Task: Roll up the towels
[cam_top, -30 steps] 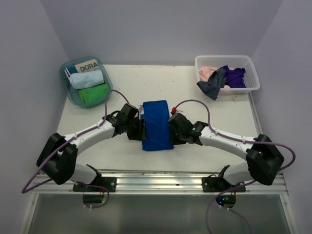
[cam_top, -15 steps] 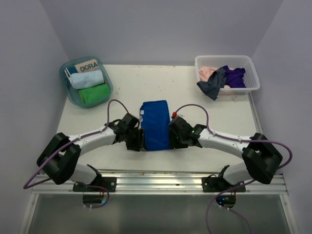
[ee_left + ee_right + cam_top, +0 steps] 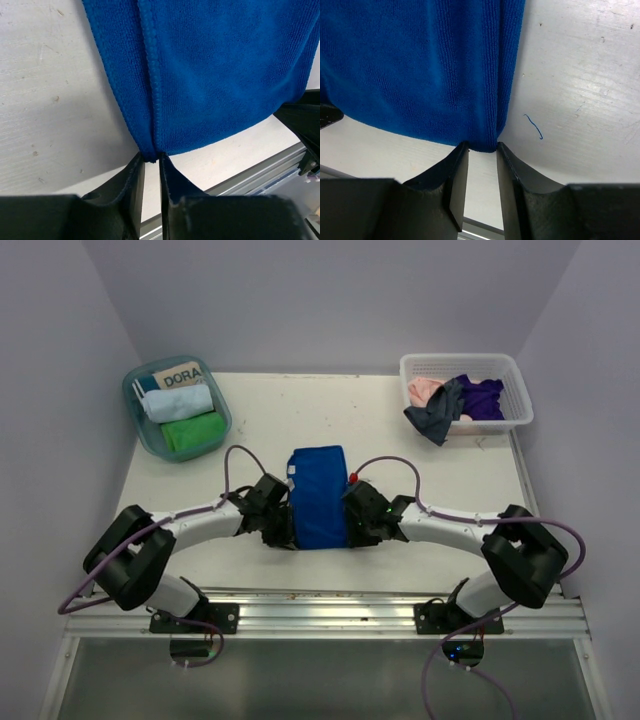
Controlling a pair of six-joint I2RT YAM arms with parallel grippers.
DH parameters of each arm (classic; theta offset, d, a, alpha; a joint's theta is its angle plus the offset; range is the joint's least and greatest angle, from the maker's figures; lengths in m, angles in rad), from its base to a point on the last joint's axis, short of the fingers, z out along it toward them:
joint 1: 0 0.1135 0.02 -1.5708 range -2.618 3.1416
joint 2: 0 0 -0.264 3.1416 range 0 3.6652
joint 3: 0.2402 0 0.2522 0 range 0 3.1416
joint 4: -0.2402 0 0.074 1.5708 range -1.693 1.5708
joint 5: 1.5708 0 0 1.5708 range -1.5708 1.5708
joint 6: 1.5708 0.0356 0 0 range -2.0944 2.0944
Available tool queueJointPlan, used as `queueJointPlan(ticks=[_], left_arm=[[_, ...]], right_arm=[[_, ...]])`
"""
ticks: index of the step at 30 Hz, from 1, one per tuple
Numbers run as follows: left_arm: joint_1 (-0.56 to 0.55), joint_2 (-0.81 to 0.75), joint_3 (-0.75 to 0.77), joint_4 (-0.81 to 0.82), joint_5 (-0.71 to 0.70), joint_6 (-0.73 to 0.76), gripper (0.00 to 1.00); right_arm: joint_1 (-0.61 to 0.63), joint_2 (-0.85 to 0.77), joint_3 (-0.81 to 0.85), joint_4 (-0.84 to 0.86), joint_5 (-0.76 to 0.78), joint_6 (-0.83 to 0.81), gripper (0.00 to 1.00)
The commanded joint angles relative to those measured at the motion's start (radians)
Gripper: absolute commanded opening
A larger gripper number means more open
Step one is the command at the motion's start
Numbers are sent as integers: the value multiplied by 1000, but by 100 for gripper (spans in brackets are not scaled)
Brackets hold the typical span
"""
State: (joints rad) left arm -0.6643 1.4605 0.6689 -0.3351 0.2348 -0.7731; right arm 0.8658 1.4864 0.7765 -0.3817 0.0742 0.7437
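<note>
The royal blue towel (image 3: 318,495) lies folded in a long strip at the table's middle, with a small white tag (image 3: 290,472) on its far left edge. My left gripper (image 3: 289,531) is shut on its near left corner; the left wrist view shows the corner (image 3: 150,152) pinched between the tips of that gripper (image 3: 151,160). My right gripper (image 3: 348,529) is at the near right corner. In the right wrist view that gripper (image 3: 482,148) is still closing its tips on the corner (image 3: 482,142). The rest of the towel lies flat on the table.
A teal bin (image 3: 135,430) at the far left holds a rolled light blue towel (image 3: 178,403) and a green one (image 3: 192,430). A white basket (image 3: 515,375) at the far right holds pink (image 3: 425,390), grey (image 3: 437,418) and purple (image 3: 485,395) towels. A metal rail (image 3: 320,605) runs along the near edge.
Both grippers have moved nearer along the towel's sides to its near corners. The towel's near end, skewed a second ago, now lies straight.
</note>
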Motion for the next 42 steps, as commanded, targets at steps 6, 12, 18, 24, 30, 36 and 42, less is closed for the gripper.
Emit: queueJointPlan(ticks=[6, 12, 18, 24, 30, 36, 42], left_arm=[[-6, 20, -3, 15, -60, -18, 0], [-6, -34, 27, -33, -115, -45, 0], [-6, -66, 92, -91, -157, -52, 0], [-6, -91, 181, -163, -201, -52, 0], [12, -78, 271, -223, -223, -55, 0], [81, -31, 319, -216, -190, -43, 0], [132, 40, 353, -180, -176, -20, 0]], right_arm=[[4, 9, 0, 40, -13, -1, 15], [4, -9, 21, 21, -2, -7, 0], [4, -26, 58, -6, 15, -12, 0], [2, -55, 130, -66, 48, -35, 0], [-25, -31, 210, -95, 84, -69, 0], [-63, 47, 311, -109, 96, -122, 0], [-94, 113, 374, -98, 98, -147, 0]])
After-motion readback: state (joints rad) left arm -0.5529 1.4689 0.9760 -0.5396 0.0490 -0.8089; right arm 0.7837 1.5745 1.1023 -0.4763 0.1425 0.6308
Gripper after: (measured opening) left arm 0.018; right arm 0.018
